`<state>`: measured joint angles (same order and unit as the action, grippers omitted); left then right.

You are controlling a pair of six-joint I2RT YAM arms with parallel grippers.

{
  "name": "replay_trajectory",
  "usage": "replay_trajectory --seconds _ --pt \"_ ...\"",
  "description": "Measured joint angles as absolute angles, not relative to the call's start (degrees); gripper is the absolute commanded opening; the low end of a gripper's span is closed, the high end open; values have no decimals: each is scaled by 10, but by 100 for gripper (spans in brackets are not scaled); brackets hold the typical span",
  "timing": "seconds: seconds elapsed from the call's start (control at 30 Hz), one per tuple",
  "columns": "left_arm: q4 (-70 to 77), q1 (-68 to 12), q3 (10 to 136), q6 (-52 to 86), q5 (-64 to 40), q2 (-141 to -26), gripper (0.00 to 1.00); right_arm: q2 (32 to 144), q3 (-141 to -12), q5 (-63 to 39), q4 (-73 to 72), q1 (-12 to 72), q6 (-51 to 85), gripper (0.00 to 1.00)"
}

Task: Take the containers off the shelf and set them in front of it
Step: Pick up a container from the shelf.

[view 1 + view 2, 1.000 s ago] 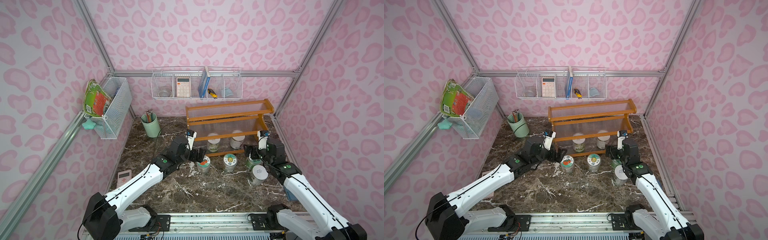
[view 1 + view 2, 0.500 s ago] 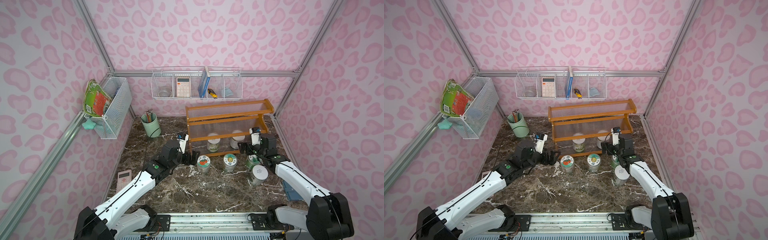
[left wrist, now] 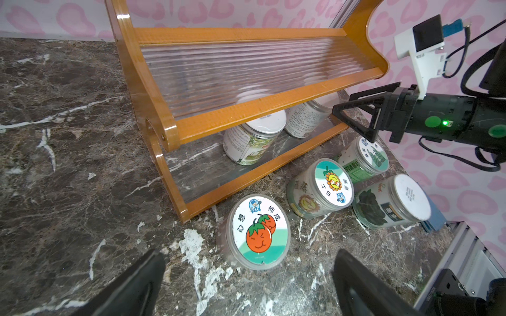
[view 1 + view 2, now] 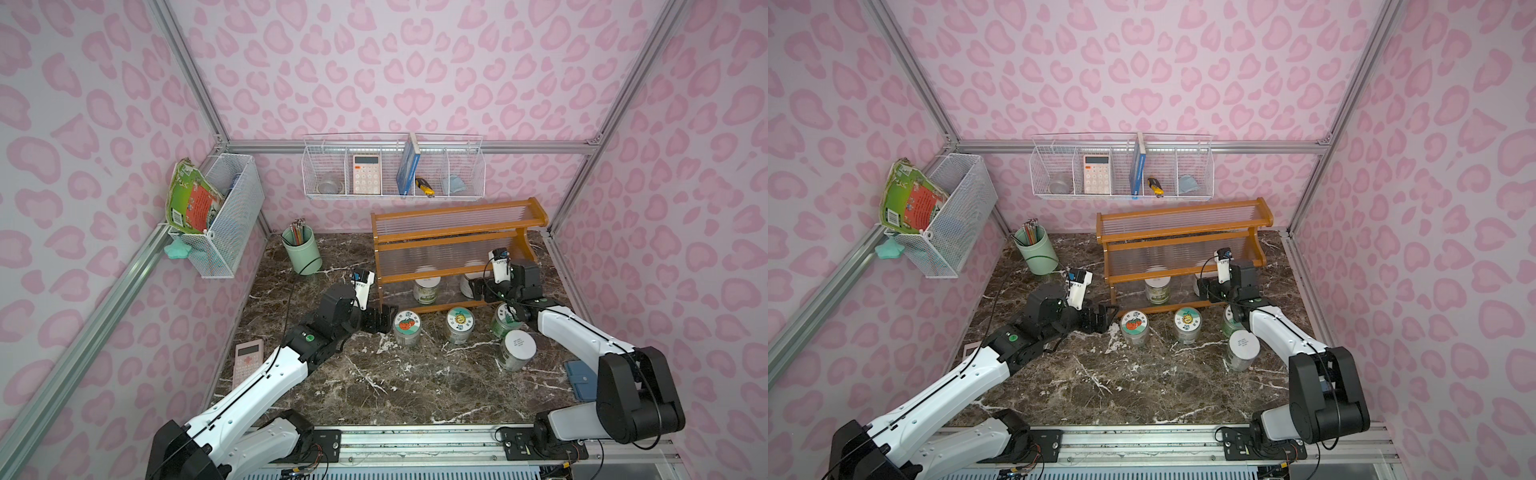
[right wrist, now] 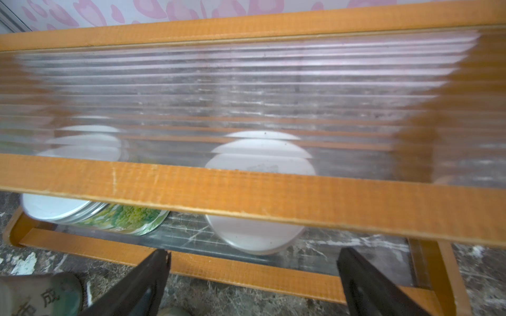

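The orange-brown shelf stands at the back of the marble table. Two white-lidded containers are on its bottom tier: one in plain sight, one right before my open right gripper, which reaches toward that tier. Several containers stand in front of the shelf: tomato lid, sunflower lid, green lid, white lid. My left gripper is open and empty just left of the tomato-lid container, not touching it.
A mint-green pencil cup stands left of the shelf. A pink calculator lies at the table's left edge, a blue pouch at its right edge. Wire baskets hang on the back wall and left wall.
The left gripper has drawn back a little from the tomato-lid container. The right gripper has moved from above the front containers toward the shelf's bottom tier.
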<state>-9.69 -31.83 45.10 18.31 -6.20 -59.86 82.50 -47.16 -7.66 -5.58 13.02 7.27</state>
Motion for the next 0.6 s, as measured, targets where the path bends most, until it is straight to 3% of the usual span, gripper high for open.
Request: replay_trajectory --seconds 0.6 --pt "-92 -316 445 183 -62 -599 99 887 -477 -41 -132 154 62 99"
